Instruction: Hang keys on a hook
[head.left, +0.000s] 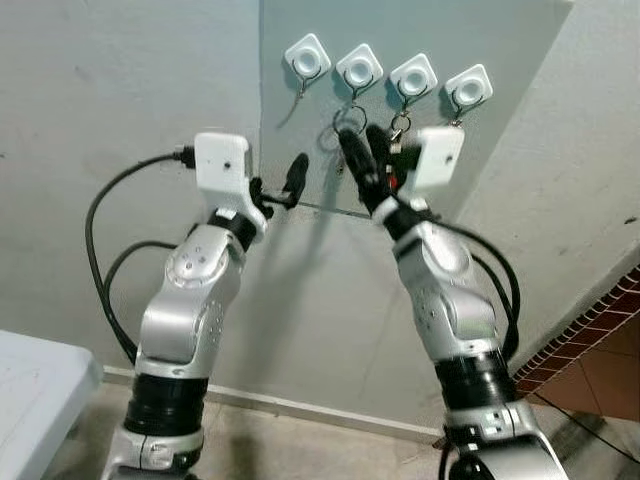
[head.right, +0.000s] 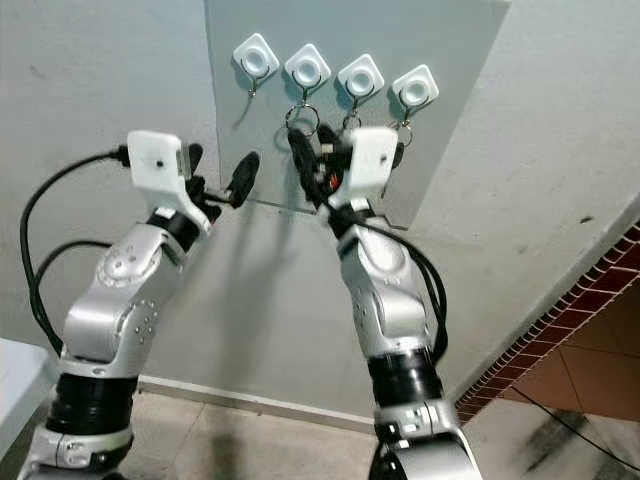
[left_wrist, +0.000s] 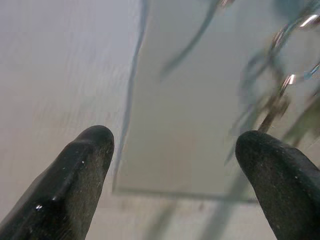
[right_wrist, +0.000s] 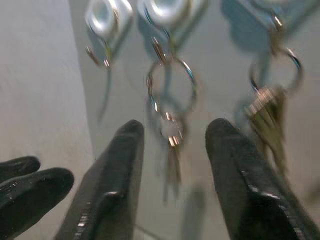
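Grey panel (head.left: 480, 120) fixed to the wall, w/ four white square hooks along its top. From robot's left: first hook (head.left: 307, 57) bare, wire tip hanging free. Second hook (head.left: 359, 69) carries a key ring (right_wrist: 171, 85) w/ keys (right_wrist: 172, 150) dangling straight down from it. Third hook (head.left: 413, 77) and fourth hook (head.left: 468, 88) each have a ring too; the third's bunch of keys (right_wrist: 267, 112) shows in right wrist view, blurred.

Right tool (head.left: 365, 155) raised up to the panel, just below second hook, black fingers (right_wrist: 117, 170) spread apart, released, holding nothing. In right wrist view the hung keys sit between the two fingers, in the gap; can't tell if they touch a finger. Ring itself is above the fingertips, on the hook.

Left tool (head.left: 280, 185) also raised, near the panel's left edge, lower than the right tool and beside it, apart from it. Its fingers (left_wrist: 75, 175) wide apart, nothing between them but panel and wall; key ring visible off to one side in left wrist view, blurred.

Black cable (head.left: 100, 250) loops off the left wrist. Corner of a pale worktop (head.left: 40, 390) low on robot's left. Brick-pattern floor edge (head.left: 600, 340) low on right.
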